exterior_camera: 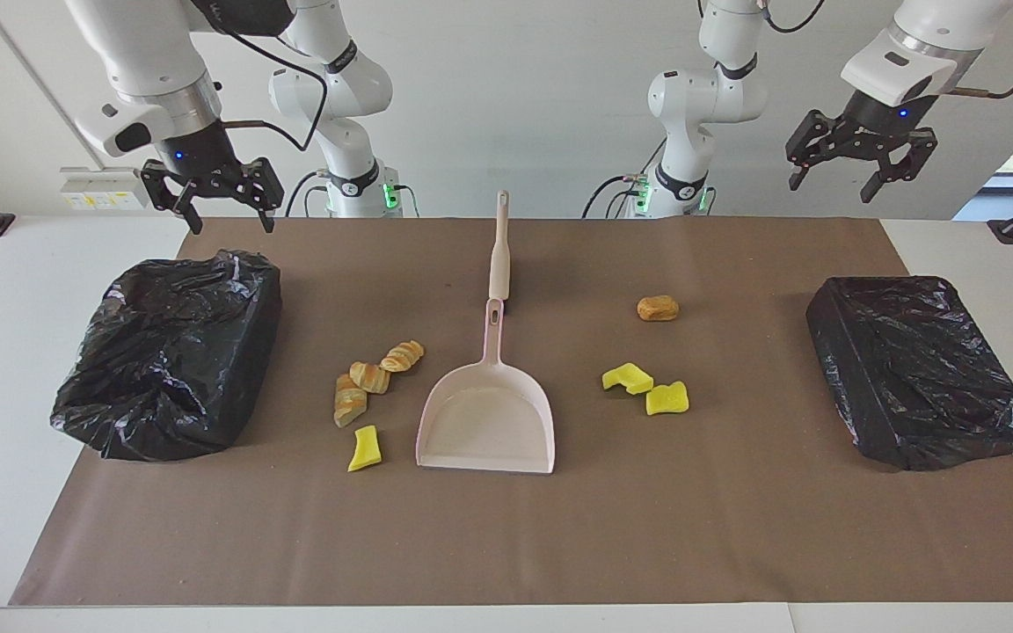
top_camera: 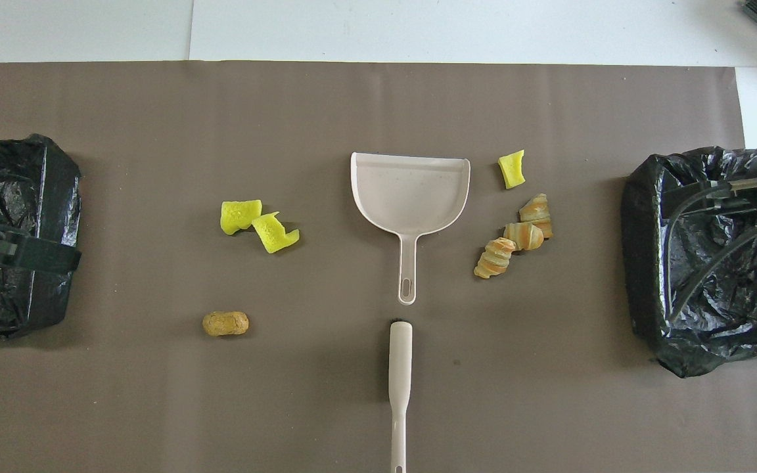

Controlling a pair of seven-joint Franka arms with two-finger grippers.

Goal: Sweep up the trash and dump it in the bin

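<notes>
No sweeping has begun. The trash lies on the brown mat (exterior_camera: 735,527) in the middle of the table. Three pastries (exterior_camera: 370,376) and one yellow chunk (exterior_camera: 364,448) sit beside the pink dustpan (exterior_camera: 487,422), toward the right arm's end. Two more yellow chunks (exterior_camera: 645,388) touch each other on the dustpan's other flank, toward the left arm's end. The brown bun (exterior_camera: 658,308) sits alone, nearer to the robots than those two. The dustpan is empty.

The brush (exterior_camera: 499,246) lies flat, just past the tip of the dustpan's handle, nearer to the robots. Its bristles may point down, but that is hard to see.

The right gripper (exterior_camera: 223,207) hangs over the edge of the table by one black bin (exterior_camera: 172,352), fingers apart, holding nothing. The left gripper (exterior_camera: 854,171) hangs high near the other black bin (exterior_camera: 920,369), fingers apart too, and empty.

Next, I think one gripper must come down on the brush and the other on the dustpan's handle. The handles are thin, so the fingers need to line up well.
</notes>
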